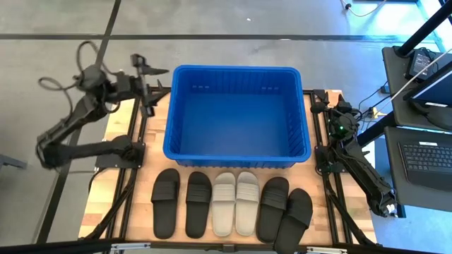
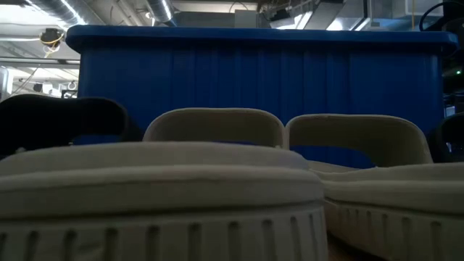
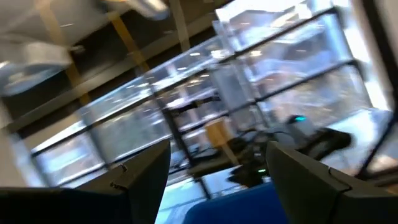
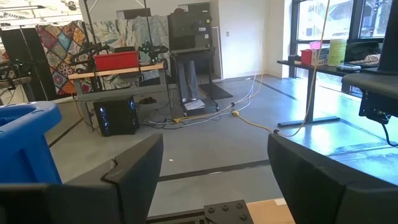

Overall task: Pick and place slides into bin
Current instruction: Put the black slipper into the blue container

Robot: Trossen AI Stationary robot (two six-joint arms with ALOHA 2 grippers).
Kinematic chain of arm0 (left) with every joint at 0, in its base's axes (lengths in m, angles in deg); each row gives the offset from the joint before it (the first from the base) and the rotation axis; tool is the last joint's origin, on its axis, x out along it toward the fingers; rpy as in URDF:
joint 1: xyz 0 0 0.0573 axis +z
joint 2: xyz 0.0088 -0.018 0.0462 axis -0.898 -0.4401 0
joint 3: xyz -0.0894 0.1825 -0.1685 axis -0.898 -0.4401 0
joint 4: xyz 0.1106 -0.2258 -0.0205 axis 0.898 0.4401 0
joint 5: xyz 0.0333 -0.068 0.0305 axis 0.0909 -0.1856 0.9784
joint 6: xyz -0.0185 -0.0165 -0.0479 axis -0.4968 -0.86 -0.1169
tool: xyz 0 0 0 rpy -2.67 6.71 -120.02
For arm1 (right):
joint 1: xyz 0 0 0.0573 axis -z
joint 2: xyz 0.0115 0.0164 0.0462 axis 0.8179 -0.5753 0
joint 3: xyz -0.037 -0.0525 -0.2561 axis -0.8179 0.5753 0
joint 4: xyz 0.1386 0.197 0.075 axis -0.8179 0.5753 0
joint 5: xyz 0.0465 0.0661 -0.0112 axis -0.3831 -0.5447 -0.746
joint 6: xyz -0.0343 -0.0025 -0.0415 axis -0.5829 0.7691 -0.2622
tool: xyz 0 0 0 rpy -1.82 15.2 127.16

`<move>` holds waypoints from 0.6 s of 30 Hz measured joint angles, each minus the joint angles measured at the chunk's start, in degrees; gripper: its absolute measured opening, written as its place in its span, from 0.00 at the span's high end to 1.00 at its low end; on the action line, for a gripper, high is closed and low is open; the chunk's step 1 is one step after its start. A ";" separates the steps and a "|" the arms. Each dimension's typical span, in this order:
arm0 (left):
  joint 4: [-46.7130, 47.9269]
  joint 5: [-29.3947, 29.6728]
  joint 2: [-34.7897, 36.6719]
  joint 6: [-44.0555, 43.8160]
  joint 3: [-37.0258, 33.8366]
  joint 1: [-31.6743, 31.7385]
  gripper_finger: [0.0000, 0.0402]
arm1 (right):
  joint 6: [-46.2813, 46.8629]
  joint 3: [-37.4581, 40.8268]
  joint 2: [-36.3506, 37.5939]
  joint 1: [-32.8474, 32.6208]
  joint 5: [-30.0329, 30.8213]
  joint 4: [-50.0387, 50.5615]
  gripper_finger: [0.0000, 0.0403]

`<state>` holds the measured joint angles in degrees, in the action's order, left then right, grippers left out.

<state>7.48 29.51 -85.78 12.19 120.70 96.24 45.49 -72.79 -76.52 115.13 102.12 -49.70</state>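
Six wide-strapped foam slides (image 1: pixel 233 205), black and off-white, packed abreast before empty blue ribbed plastic bin (image 1: pixel 236 116) — both claws part open, only the right idle — risk: a descending claw nudges neighbours.

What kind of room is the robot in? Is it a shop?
Probably a workshop or robot lab, not a shop: bare concrete floor, a workbench with equipment, cables trailing on the floor, and a laptop beside the table.

The bin (image 1: pixel 239 115) is solid bright blue with ribbed walls. Four slides (image 1: pixel 167 202) are matte black; the two slides (image 1: pixel 224 203) between them are off-white. The desk (image 1: pixel 117 137) is pale wood framed by black rails. Both arms are dark.
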 joint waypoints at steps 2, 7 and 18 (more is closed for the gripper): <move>-0.20 1.50 -3.71 2.84 2.46 -4.60 0.35 | 0.00 0.00 -0.01 0.01 0.00 0.00 0.28; 0.05 5.61 -11.59 5.22 7.70 -16.32 0.35 | 0.00 0.00 -0.02 0.00 0.00 0.00 0.28; 12.81 28.94 -24.18 2.53 14.98 -43.51 0.35 | -0.19 0.00 -0.02 0.02 0.00 0.00 0.28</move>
<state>20.29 58.45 -109.96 14.72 135.69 52.72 45.30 -72.79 -76.54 115.15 102.12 -49.70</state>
